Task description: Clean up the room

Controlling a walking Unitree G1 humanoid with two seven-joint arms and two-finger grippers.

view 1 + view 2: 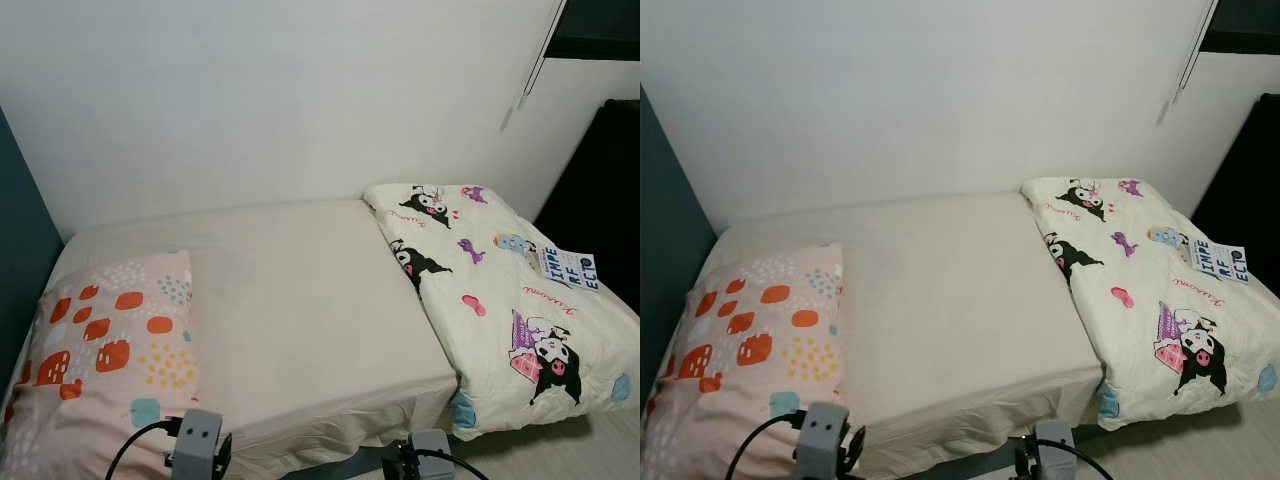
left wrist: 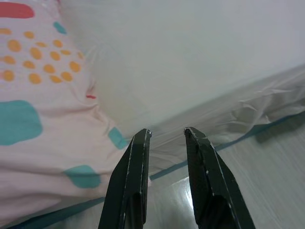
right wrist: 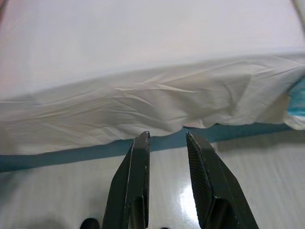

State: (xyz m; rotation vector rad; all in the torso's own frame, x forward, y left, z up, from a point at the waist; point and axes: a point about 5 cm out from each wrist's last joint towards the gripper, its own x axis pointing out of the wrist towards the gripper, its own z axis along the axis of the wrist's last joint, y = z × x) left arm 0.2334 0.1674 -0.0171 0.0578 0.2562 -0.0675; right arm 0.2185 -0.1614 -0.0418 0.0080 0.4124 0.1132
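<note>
While both hover at the bed (image 1: 300, 300) edge | left gripper (image 2: 167, 136) parted | right gripper (image 3: 167, 138) parted (holding nothing)

pillow (image 1: 100, 360) cut off at frame edge; card (image 1: 568, 268) text unreadable.

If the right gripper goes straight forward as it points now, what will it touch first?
Most likely the hanging edge of the white sheet at the bed's side. The right gripper, open and holding nothing, points at its wrinkled hem just above the blue strip. Depth is unclear, so this is a guess.
</note>
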